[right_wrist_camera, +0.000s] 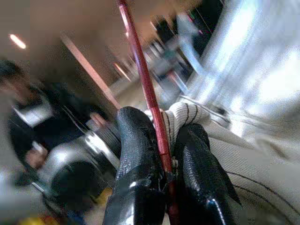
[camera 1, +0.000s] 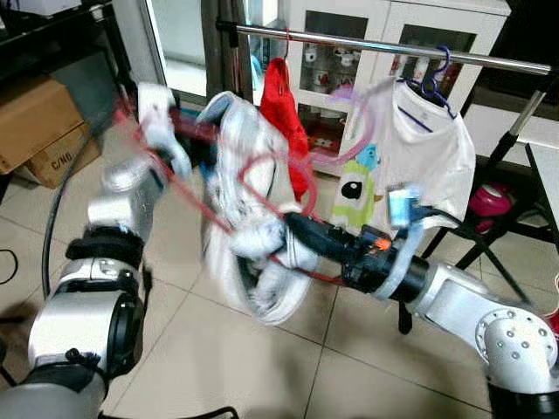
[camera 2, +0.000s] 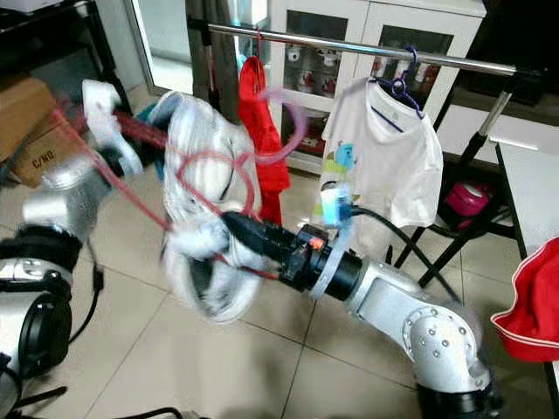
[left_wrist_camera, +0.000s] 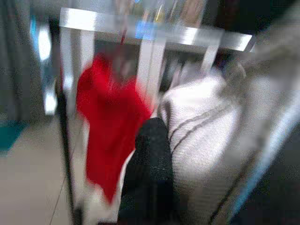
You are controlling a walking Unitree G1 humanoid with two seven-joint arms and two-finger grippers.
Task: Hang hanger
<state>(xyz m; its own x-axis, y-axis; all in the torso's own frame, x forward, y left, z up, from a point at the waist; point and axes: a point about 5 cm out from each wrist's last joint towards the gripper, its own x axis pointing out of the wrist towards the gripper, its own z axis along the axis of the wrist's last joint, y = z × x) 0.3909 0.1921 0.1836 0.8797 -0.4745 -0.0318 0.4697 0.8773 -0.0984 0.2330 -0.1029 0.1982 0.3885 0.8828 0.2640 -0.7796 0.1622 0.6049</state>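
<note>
A red hanger [camera 1: 262, 166] carries a white striped garment [camera 1: 249, 201] in mid-air, below and in front of the metal rail [camera 1: 367, 44]; both are motion-blurred. My right gripper [camera 1: 293, 231] is shut on the hanger; in the right wrist view its red bar [right_wrist_camera: 140, 65] runs between the two fingers [right_wrist_camera: 136, 140], with cloth pinched alongside. My left gripper [camera 1: 205, 131] reaches into the garment's upper left side, where the blur hides its fingers. The left wrist view has one black finger [left_wrist_camera: 150, 159] against the white cloth [left_wrist_camera: 201, 122].
On the rail hang a red garment [camera 1: 284, 105] and a white cartoon T-shirt [camera 1: 419, 148] on a blue hanger [camera 1: 434, 83]. A white glass-door cabinet [camera 1: 367, 26] stands behind. Cardboard boxes [camera 1: 39, 122] sit at the left, and a red cloth [camera 2: 533, 305] lies at the right.
</note>
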